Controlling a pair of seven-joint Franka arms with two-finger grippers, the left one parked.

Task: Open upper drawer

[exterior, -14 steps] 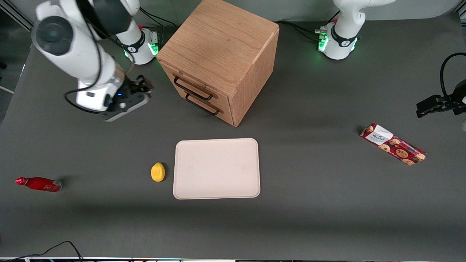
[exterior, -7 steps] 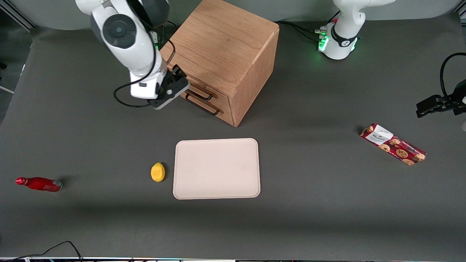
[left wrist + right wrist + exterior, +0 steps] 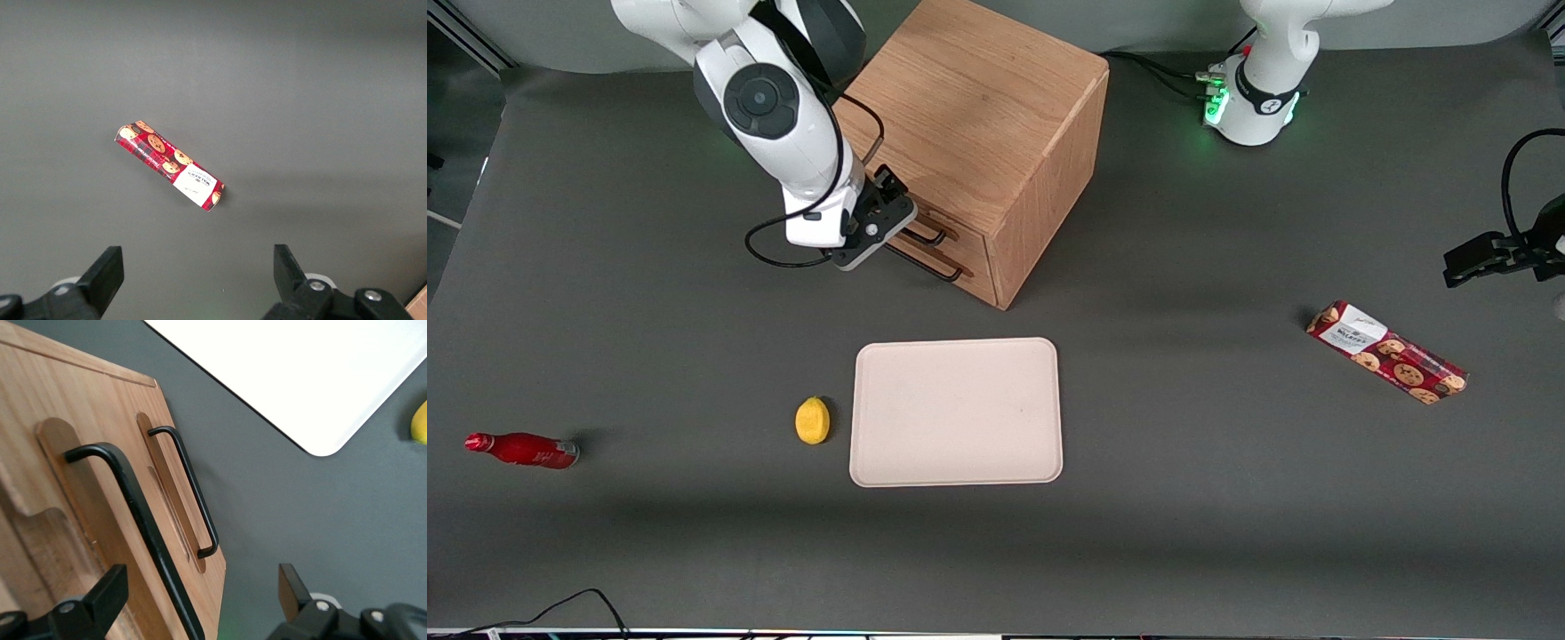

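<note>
A: Since half a second ago the gripper [image 3: 887, 203] has moved further in along the cabinet [image 3: 969, 133] front, toward the middle of the handles; a second ago it was well out to the working arm's side of the cabinet.

B: Upper drawer [image 3: 925, 222] state?

A: Shut, flush with the front. It's the higher of the two drawers in the cube-shaped oak cabinet, at the end of the table farthest from the front camera. Its black wire handle [image 3: 137, 523] runs between the gripper's fingers in the right wrist view.

B: Clamped on it?

A: No. Fingers [image 3: 107, 592] are spread wide, one on each side of the bar, no contact that I can see. Gripper [image 3: 200, 600] sits right in front of the drawer face.

B: Lower drawer [image 3: 175, 495]?

A: Also shut. Same kind of black handle [image 3: 190, 490], clear of the fingers.

B: Rest of the table?

A: Cream tray [image 3: 956, 412] nearer the front camera than the cabinet. Lemon [image 3: 812, 420] just beside the tray, on the working arm's side, not touching. Red bottle [image 3: 521, 449] lying on its side, well out toward the working arm's end. Red cookie pack [image 3: 1386, 352] toward the parked arm's end, lying flat at an angle.
</note>
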